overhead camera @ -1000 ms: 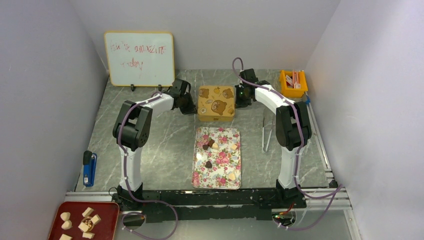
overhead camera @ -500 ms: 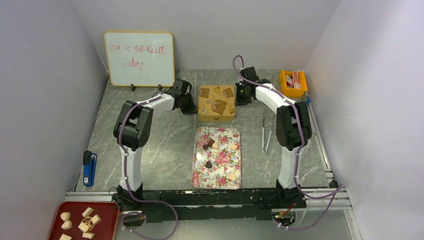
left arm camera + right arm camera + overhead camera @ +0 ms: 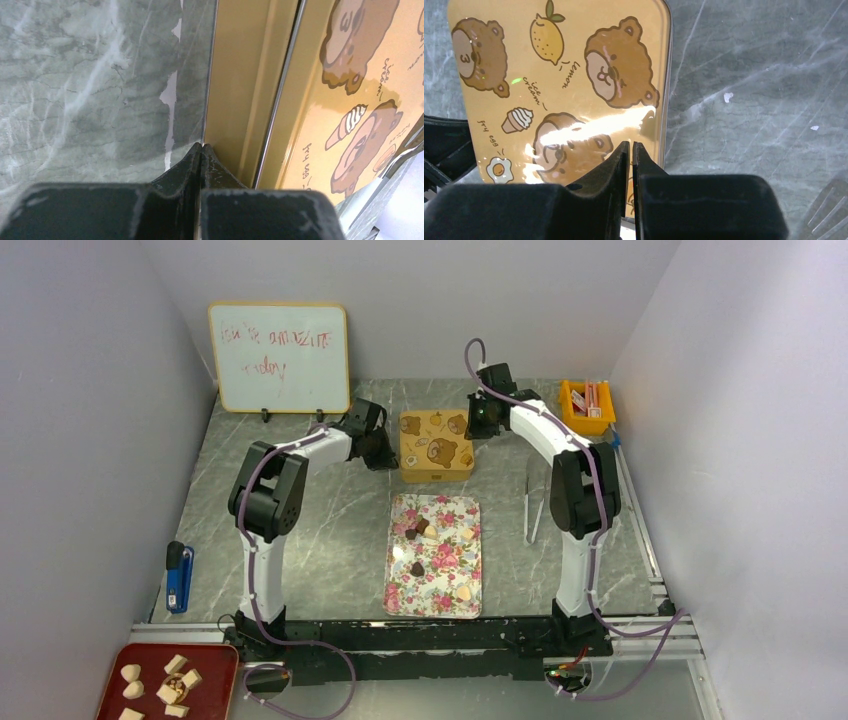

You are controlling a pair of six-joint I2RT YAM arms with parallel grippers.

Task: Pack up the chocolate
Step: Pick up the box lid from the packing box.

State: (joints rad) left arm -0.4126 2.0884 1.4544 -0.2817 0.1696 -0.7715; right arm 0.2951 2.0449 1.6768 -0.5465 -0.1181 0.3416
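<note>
Chocolate (image 3: 422,528) lies scattered on the floral tray (image 3: 400,600) just ahead of the arm bases, with none of it packed as far as can be seen. Just beyond it the yellow bear tin (image 3: 433,447) stands with its lid (image 3: 574,65) on, so opening it looks to be the step in hand and all the loading is left. The left gripper (image 3: 201,146) is clenched empty, its tip against the tin's side wall. The right gripper (image 3: 630,145) hovers over the lid's edge with its fingers drawn almost together, and I cannot tell whether they nip the rim.
</note>
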